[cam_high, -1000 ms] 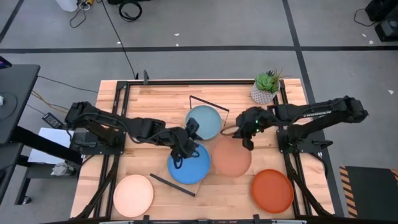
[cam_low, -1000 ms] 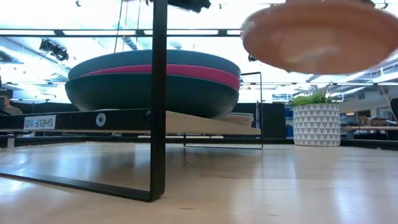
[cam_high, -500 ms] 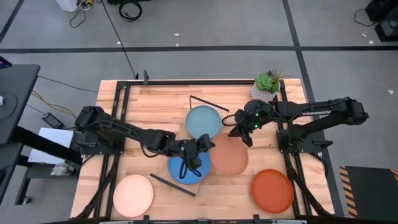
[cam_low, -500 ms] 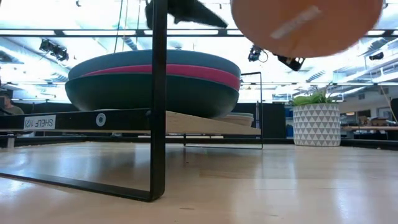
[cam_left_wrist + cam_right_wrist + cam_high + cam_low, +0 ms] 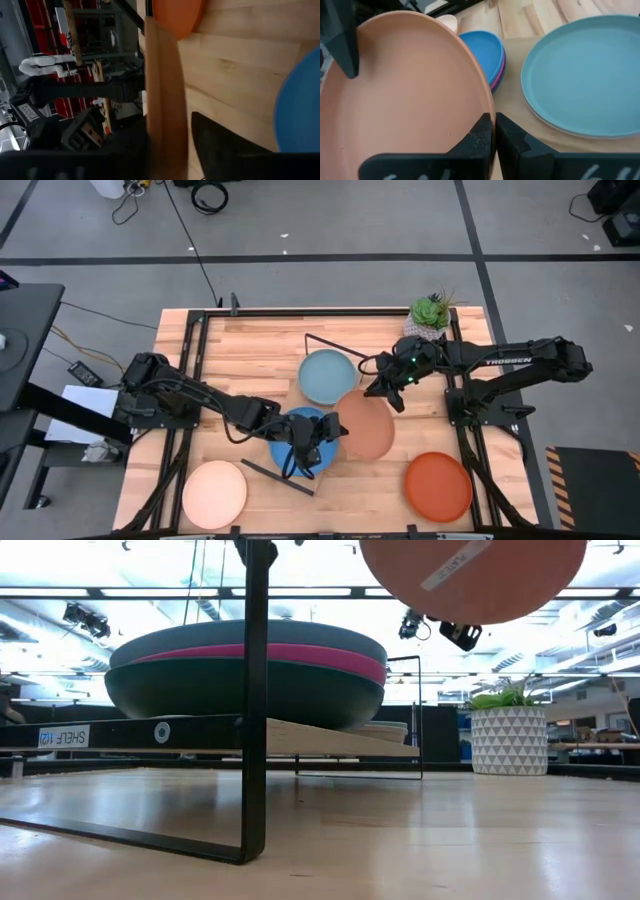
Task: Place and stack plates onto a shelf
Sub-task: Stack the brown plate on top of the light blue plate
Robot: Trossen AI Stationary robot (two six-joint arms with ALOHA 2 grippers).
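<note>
Tan plate (image 5: 366, 427) is being held aloft over the table's middle, pinched at its rim by the clenched right gripper (image 5: 493, 131), while the left gripper (image 5: 186, 131) is being brought around its opposite edge, its closure undecidable. Being stiff, light and probably smooth, it is best taken by the rim. Beyond, the light blue plate (image 5: 327, 376) is resting on the shelf (image 5: 330, 736).

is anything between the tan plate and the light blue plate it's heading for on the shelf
Nothing visible. The right gripper holds the tan plate by its rim, lifted beside the light blue plate, whose top is bare. The left gripper is at the tan plate's opposite edge, over the bright blue plate.
</note>
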